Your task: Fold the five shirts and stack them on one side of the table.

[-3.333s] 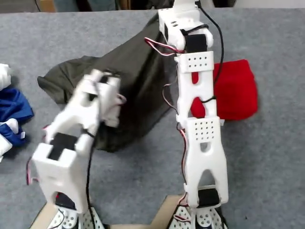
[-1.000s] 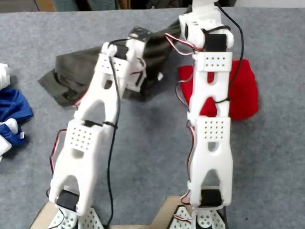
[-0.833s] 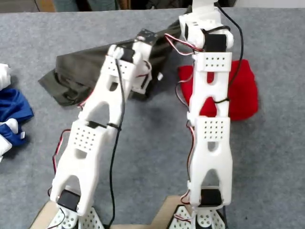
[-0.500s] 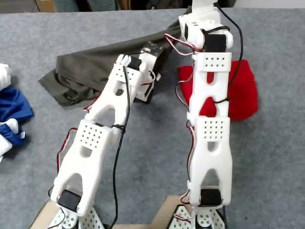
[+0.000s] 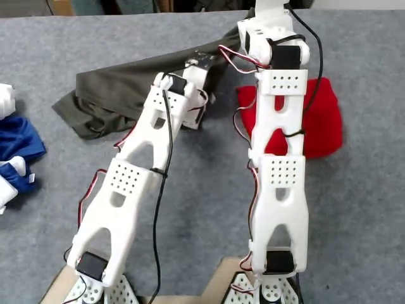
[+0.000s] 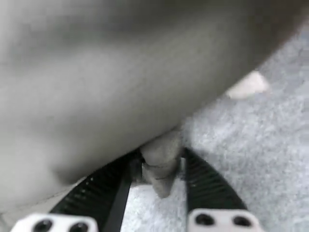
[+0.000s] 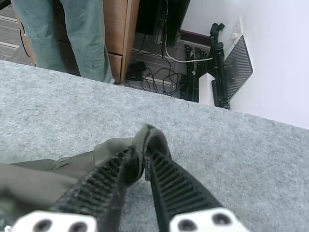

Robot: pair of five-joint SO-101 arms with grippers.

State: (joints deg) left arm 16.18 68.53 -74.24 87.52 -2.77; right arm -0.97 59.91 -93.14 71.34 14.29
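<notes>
I've got the green shirt (image 5: pixel 117 88), lying across the far middle of the table (image 5: pixel 209 190), the left gripper (image 6: pixel 161 162) closing on a fold of its edge and the right gripper (image 7: pixel 145 162) shut on a bunched corner farther back, so that, I reckon, I can stretch it flat for folding near the folded red shirt (image 5: pixel 326 120).

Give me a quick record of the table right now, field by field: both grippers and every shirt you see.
left gripper: closing on a fold of the olive shirt
right gripper: shut on the olive shirt's edge
olive shirt: a corner held up by the right gripper, rest bunched on the table
red shirt: compact rectangle, partly under the right arm
blue shirt: crumpled at the table edge, left arm's side
</notes>
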